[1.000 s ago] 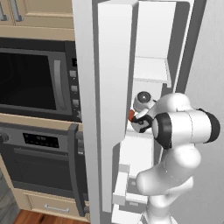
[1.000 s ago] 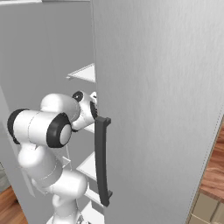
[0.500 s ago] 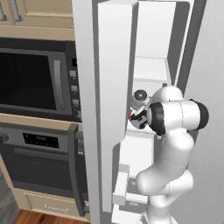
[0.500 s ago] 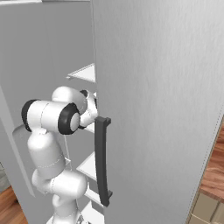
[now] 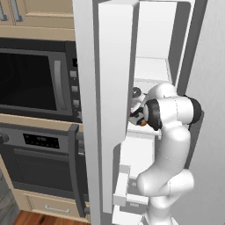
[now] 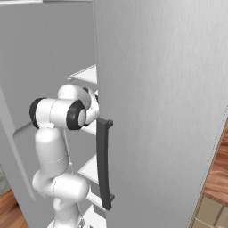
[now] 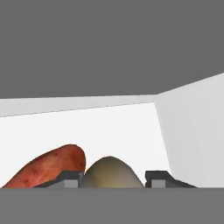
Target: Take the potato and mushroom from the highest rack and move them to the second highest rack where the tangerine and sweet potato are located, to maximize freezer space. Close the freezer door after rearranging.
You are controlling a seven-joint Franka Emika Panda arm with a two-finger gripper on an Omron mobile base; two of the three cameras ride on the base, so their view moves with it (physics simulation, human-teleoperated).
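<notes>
potato (image 7: pixel 111 173) between tool (image 7: pixel 113 178) tips, sweet potato (image 7: pixel 48 168) beside

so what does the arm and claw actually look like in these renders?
The arm is glossy white with rounded, bulbous links and black bands at the joints; no cables or markings visible. The claw shows two small dark grey finger tips with lighter grey pads.

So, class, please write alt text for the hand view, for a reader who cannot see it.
The claw is shut on a rounded brownish-tan potato, held between its two dark fingertips low in the picture. A reddish sweet potato lies just beside it on the flat white shelf of the freezer, with a white side wall to one side.
</notes>
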